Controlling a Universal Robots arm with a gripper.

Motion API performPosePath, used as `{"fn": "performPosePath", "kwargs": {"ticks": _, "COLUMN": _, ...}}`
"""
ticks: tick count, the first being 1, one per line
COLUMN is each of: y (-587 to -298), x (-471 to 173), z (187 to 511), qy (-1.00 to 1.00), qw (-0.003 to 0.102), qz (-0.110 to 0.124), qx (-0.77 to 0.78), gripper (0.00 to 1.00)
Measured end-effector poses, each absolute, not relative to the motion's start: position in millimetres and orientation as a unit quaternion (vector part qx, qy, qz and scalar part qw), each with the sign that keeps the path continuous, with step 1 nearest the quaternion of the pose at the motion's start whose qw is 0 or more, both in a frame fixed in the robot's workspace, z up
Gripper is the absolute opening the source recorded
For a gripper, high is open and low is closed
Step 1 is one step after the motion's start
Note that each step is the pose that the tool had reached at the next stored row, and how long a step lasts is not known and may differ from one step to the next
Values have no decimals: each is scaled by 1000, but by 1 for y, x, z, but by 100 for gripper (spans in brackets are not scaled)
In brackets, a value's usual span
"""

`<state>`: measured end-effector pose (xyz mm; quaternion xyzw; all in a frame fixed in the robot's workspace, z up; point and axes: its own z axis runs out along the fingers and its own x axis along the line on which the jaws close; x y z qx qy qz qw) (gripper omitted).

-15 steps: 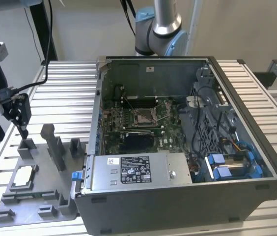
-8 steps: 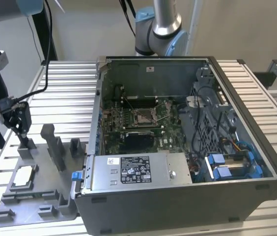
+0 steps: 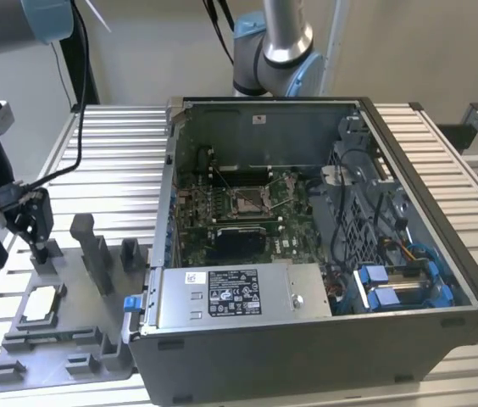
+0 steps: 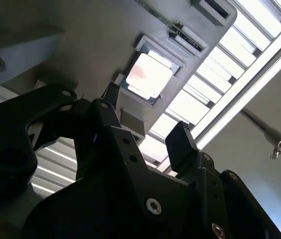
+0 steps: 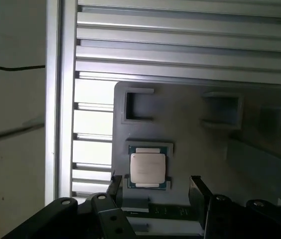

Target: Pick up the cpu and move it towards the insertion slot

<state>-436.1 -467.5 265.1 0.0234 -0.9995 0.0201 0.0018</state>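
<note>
Black gripper [image 5: 155, 182] parts edge both of my wrist views. The two fingers [image 5: 198, 188] stand apart with nothing between them, so I read it as released and holding nothing.

Beyond the gap between the fingers I see the cpu [image 5: 148, 168], pale silvery top up, lying flat in a square recess [image 5: 150, 147] of the grey plastic tray [image 5: 190, 129]. The fingers are clear of the chip and not touching it. In the second wrist view the same chip [image 4: 149, 74] shows bright against the tray's dark surface, again framed between the spread fingers.

From the exterior view, the gripper hangs over the tray's far end at the exterior view's left, close to the upright grey posts [image 3: 95, 250]. The cpu [image 3: 40, 303] sits lower on the tray, nearer the camera. The tray rests on a slatted metal table [image 3: 120, 144].

Just beside the tray, toward the exterior view's right, lies an open computer case [image 3: 307, 348] with its motherboard [image 3: 294, 237] facing up. The insertion slot [image 3: 252, 201] is near the middle of that board. It has a shiny metal frame around a brownish centre, and it is well apart from the cpu and the gripper. A silver power-supply box [image 3: 226, 292] fills the case's near wall, between the slot and the camera.
</note>
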Motion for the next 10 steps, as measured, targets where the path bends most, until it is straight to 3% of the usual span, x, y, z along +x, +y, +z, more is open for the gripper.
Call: {"fn": "performPosePath", "kwargs": {"ticks": 10, "y": -471, "x": -439, "z": 248, "qy": -999, "qw": 2, "qz": 23, "qx": 23, "gripper": 100}}
